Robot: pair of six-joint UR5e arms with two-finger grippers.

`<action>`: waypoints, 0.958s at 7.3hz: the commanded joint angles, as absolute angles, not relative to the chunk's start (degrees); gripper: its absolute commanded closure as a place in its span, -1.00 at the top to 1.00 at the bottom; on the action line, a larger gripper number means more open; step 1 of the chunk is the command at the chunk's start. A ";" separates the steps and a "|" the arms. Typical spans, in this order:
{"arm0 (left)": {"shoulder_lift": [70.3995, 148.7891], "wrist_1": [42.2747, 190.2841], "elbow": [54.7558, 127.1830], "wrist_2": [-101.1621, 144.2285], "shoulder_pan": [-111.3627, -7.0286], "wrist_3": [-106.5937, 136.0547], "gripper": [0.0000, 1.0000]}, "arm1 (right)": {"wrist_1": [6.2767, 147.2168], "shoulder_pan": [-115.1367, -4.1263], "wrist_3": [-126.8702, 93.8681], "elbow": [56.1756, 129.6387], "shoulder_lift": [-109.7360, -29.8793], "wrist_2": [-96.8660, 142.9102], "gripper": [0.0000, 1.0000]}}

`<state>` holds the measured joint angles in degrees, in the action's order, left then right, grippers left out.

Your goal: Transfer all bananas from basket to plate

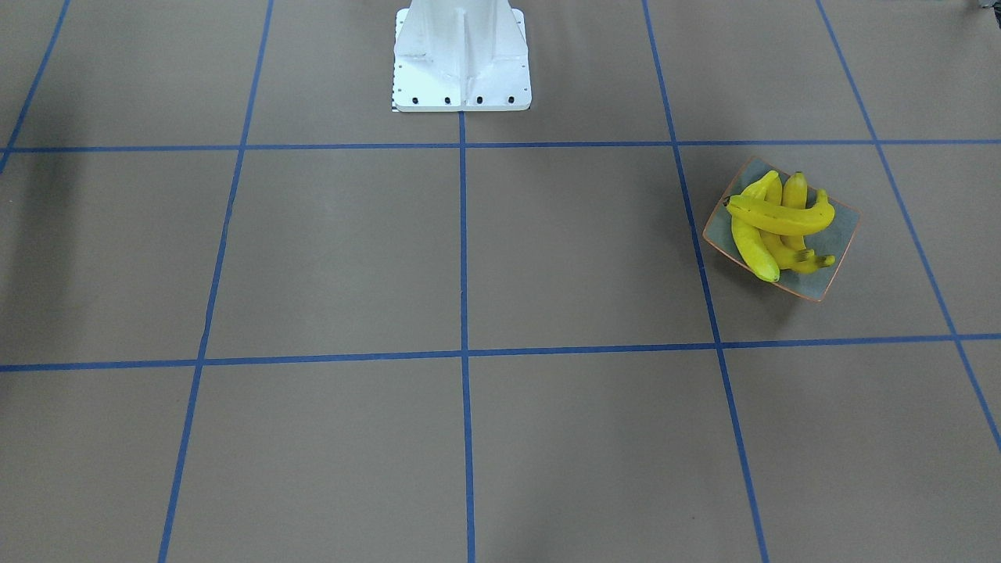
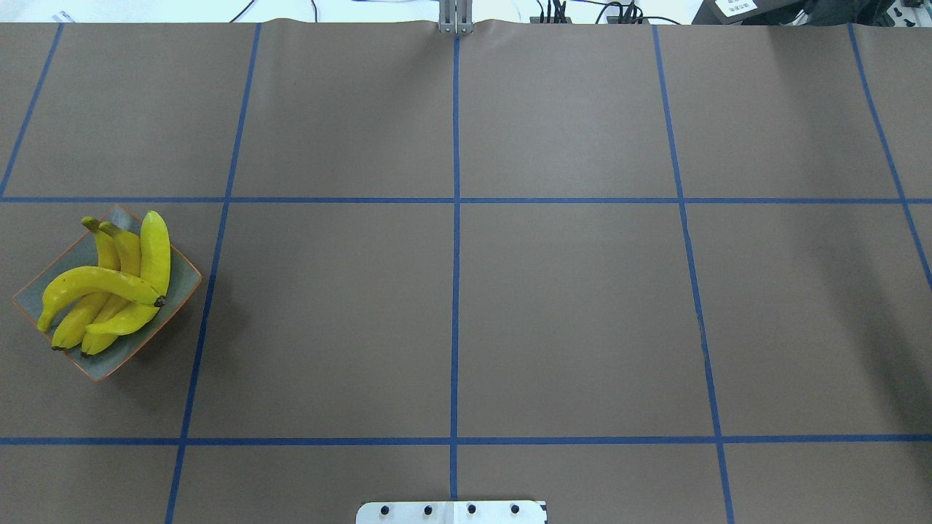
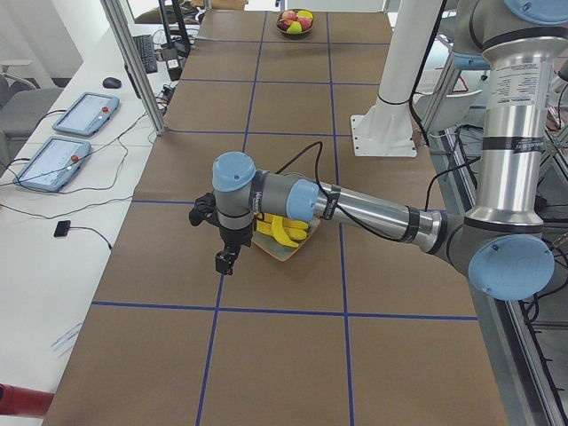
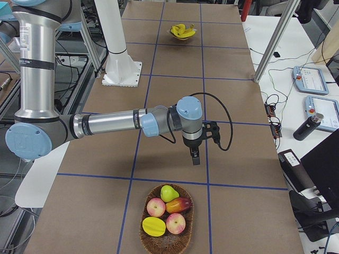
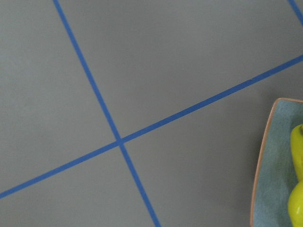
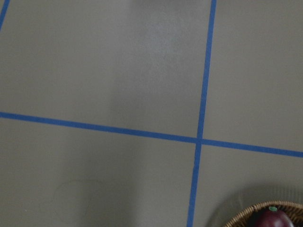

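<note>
all four bananas (image 2: 95,278) are lying piled in the plate (image 2: 182,284), which is sitting at the middle left of the overhead view on the brown table (image 2: 568,306). three are lying side by side and one is lying crosswise on top of them.

in the left side view the left gripper (image 3: 226,263) is hanging fingers down above the table, just to the left of the plate, and is touching no banana. the left wrist view is catching only the plate's orange rim and a bit of yellow at the right edge of the frame, so the bananas are lying off to one side of the jaws, not between them.

in the right side view the right gripper (image 4: 195,156) is hanging in mid frame. the wicker basket (image 4: 170,243) is sitting below it at the bottom of the frame, holding red and yellow-green fruit (image 4: 159,207). the plate is sitting well apart from it at the top.

i cannot tell whether either pair of jaws is spread or pressed together, because the grippers are showing only in the side views.
</note>
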<state>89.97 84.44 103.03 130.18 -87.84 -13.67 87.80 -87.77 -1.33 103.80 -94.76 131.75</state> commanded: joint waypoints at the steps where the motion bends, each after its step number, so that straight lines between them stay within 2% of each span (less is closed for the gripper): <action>1: 84.77 84.45 99.85 130.08 -89.65 -13.54 1.00 | 95.27 -90.08 3.60 105.37 -95.45 132.19 1.00; 4: 83.85 83.68 103.25 131.48 -90.26 -3.80 1.00 | 95.27 -89.91 2.73 105.12 -96.15 133.24 1.00; 7: 82.36 84.72 105.10 131.31 -90.18 -4.39 1.00 | 94.57 -89.83 2.81 105.29 -96.86 132.36 1.00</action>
<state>82.97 84.20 103.86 131.39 -90.24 -4.17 94.68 -89.89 2.85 105.34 -96.76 132.46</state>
